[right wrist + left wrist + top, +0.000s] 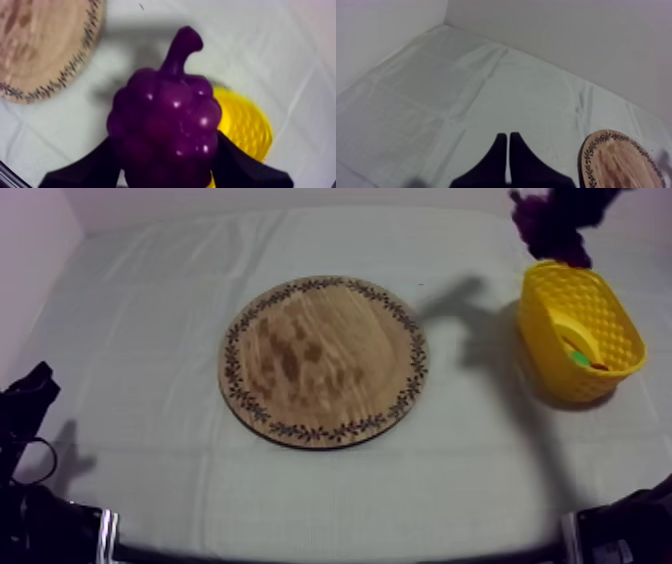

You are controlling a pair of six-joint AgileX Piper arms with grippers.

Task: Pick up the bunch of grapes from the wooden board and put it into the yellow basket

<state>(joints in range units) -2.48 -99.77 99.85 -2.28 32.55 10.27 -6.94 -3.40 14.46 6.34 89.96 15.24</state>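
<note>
A purple bunch of grapes (167, 117) hangs in my right gripper (165, 160), whose black fingers (97, 162) are shut on both of its sides. In the top view the grapes (553, 226) are up in the air at the far right, just above the back rim of the yellow basket (578, 308). In the right wrist view the basket (245, 127) lies right behind the grapes. The round wooden board (323, 360) sits bare at mid-table. My left gripper (508, 142) is shut, a narrow wedge over the cloth beside the board (618, 162).
Inside the basket lie a yellow and green fruit (577, 348) and something small and red (598, 366). My left arm (25, 403) rests low at the left edge. A wall rises behind the table's far edge.
</note>
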